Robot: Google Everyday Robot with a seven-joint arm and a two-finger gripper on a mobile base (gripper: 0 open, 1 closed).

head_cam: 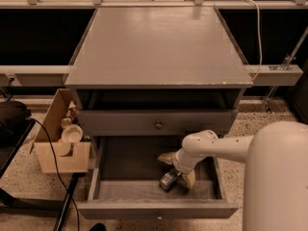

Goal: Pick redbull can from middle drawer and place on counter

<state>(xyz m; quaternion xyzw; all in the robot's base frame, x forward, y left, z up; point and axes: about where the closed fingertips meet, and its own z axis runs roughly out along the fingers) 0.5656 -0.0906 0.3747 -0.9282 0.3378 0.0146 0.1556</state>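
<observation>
The middle drawer (pixel 108 190) is pulled out below the closed drawer front with a round knob (pixel 158 125). The redbull can (pixel 168 180) lies on its side on the drawer floor, right of centre, near the front. My gripper (pixel 177 169) reaches down into the drawer from the right on the white arm (pixel 216 147). Its tan fingers (pixel 166 157) stand apart, one behind the can and one to its right, with the can's upper end between them. The counter (pixel 159 42) is the grey cabinet top above.
A cardboard box (pixel 60 150) holding a pale round cup (pixel 72 133) stands on the floor left of the cabinet. A black cable (pixel 53 167) and dark stand run at lower left. My white body (pixel 279 186) fills the lower right. A rail runs behind the cabinet.
</observation>
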